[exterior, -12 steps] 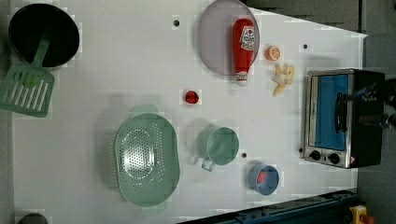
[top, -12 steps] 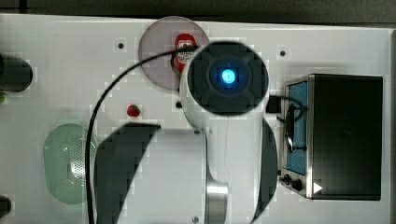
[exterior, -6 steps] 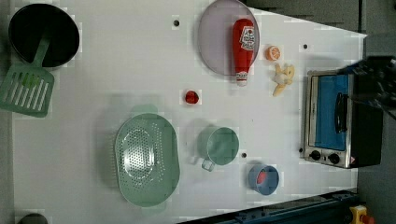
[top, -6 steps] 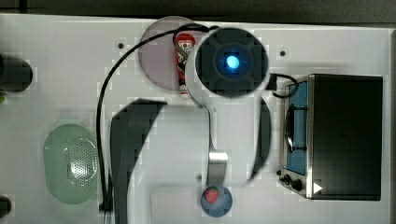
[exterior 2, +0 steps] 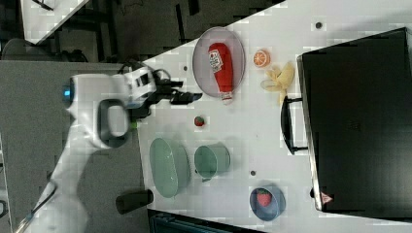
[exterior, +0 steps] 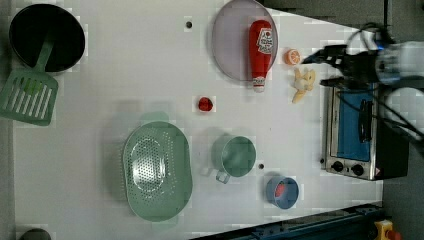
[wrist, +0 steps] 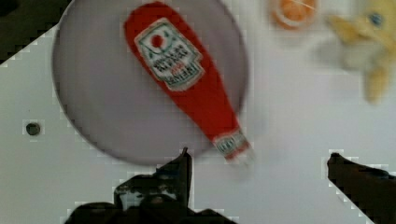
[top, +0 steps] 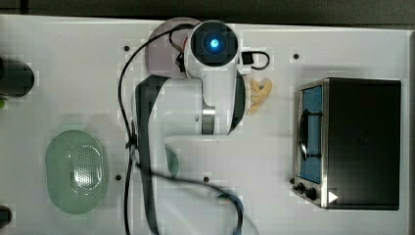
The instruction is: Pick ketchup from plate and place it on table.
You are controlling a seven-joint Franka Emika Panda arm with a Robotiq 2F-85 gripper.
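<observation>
Our gripper hangs spread wide and empty above the ketchup, which lies across the plate, cap end over the rim. Closing near that slim cap, we risk the bottle rolling or tipping out.

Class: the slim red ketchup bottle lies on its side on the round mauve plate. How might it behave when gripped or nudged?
The slim red ketchup bottle looks rounded, so a nudge would probably roll it. Its neck overhangs the mauve plate rim, so it might tip off. It appears rigid and light.
</observation>
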